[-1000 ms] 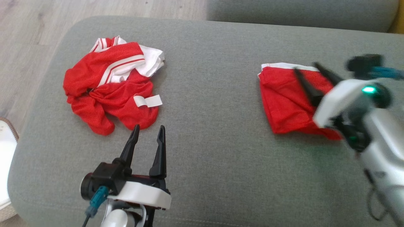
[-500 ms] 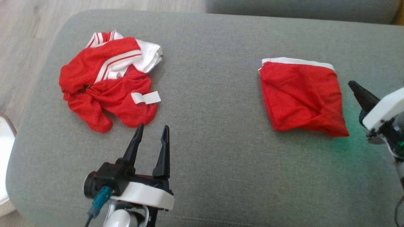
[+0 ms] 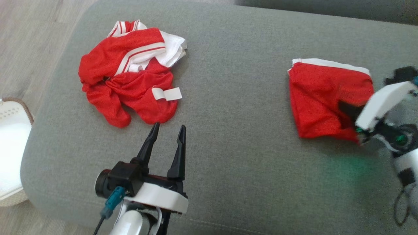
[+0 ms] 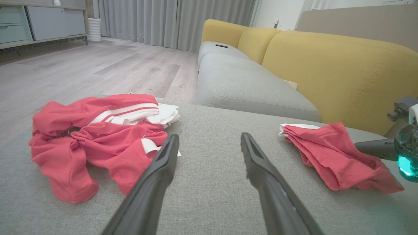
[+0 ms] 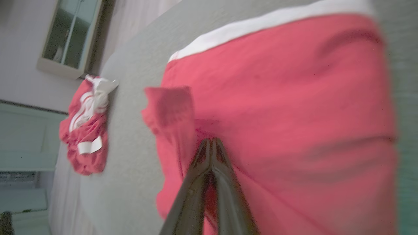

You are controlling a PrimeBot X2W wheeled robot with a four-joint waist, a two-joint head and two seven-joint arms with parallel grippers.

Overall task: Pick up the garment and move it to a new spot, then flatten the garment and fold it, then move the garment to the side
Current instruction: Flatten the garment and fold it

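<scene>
A folded red garment point(image 3: 320, 94) with a white band along its far edge lies at the right of the grey cushion point(image 3: 235, 130). My right gripper point(image 3: 341, 104) is shut, and its dark fingers reach in from the right over the garment's near right part. In the right wrist view the closed tips point(image 5: 211, 140) rest against the red cloth point(image 5: 277, 98); I cannot tell whether any cloth is pinched. A crumpled red and white garment point(image 3: 130, 88) lies at the far left. My left gripper point(image 3: 169, 125) stands open just in front of it, holding nothing.
Wooden floor point(image 3: 29, 49) runs past the cushion's left edge, where a white object point(image 3: 9, 156) sits. The left wrist view shows a second grey seat point(image 4: 241, 81) and a yellow backrest point(image 4: 326, 65) behind the cushion. Bare cushion lies between the two garments.
The head camera has shifted. My right gripper went from over the folded garment back to the right, still open, then came back onto the garment and shut. The left gripper stayed open.
</scene>
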